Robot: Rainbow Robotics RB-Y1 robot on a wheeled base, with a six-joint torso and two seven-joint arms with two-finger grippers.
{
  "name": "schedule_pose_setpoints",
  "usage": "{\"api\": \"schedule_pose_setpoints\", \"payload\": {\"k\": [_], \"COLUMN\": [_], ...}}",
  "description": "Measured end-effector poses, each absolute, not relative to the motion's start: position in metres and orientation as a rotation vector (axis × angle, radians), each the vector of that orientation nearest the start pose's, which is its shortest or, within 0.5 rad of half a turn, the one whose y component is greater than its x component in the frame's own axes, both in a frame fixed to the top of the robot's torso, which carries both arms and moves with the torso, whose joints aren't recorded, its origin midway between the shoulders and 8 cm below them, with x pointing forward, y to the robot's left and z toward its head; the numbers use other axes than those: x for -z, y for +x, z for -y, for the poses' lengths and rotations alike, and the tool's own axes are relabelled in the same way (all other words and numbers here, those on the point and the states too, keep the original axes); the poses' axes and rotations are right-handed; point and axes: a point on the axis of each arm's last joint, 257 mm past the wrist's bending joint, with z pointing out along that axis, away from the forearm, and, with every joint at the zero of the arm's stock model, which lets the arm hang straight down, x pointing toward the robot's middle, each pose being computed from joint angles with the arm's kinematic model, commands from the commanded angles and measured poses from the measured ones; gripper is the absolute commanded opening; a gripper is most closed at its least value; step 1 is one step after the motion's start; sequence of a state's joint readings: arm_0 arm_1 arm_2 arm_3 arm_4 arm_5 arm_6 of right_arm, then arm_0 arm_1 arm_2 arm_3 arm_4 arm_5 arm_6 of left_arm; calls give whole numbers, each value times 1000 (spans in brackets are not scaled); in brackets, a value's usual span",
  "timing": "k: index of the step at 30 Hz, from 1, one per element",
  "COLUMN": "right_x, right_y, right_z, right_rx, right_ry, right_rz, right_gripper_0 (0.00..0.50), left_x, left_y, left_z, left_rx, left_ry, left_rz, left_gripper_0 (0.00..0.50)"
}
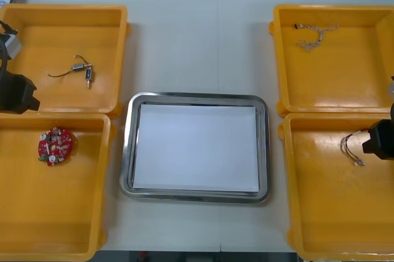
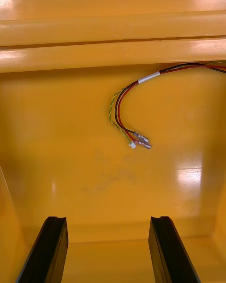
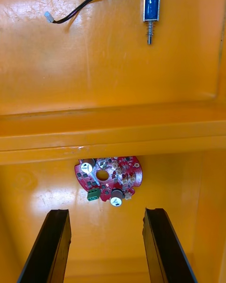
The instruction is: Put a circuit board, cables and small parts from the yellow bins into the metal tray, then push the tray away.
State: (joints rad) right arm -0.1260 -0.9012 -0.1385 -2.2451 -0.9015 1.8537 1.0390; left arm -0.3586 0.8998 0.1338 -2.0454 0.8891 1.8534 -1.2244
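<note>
The left gripper (image 3: pixel 107 212) hangs over the near left yellow bin (image 1: pixel 24 213) with its jaws wide apart. The round red circuit board (image 3: pixel 108 179) lies flat on the bin floor just ahead of the jaws, in line with the gap between them and touching neither. Beyond the board, past the bin walls, the far left yellow bin (image 3: pixel 56 75) holds two small metal parts (image 3: pixel 151 4) side by side, one trailing a black cable (image 3: pixel 75 12). The right gripper (image 2: pixel 108 219) hangs over the near right yellow bin (image 2: pixel 61 160), jaws likewise wide apart. The red and yellow cable (image 2: pixel 123 108) curves on the floor ahead of them, its connector ends turned toward the jaws and well clear of them. The metal tray (image 1: pixel 131 151), white inside, sits on the surface (image 1: pixel 197 40) between the two grippers.
</note>
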Motion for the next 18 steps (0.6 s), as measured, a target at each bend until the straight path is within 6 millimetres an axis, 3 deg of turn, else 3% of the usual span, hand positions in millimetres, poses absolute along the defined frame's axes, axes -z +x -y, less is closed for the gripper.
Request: {"api": "schedule_pose_setpoints", "payload": {"k": [18], "right_x": [189], "right_y": [354], "right_z": [350], "right_rx": [39], "right_ry": [81], "right_rz": [-2759], "right_gripper_0": [500], "left_x": [139], "left_y": [419], "left_z": [-360], "left_rx": [-54], "left_ry": [60], "left_rz": [-2670], "left_gripper_0": [495]}}
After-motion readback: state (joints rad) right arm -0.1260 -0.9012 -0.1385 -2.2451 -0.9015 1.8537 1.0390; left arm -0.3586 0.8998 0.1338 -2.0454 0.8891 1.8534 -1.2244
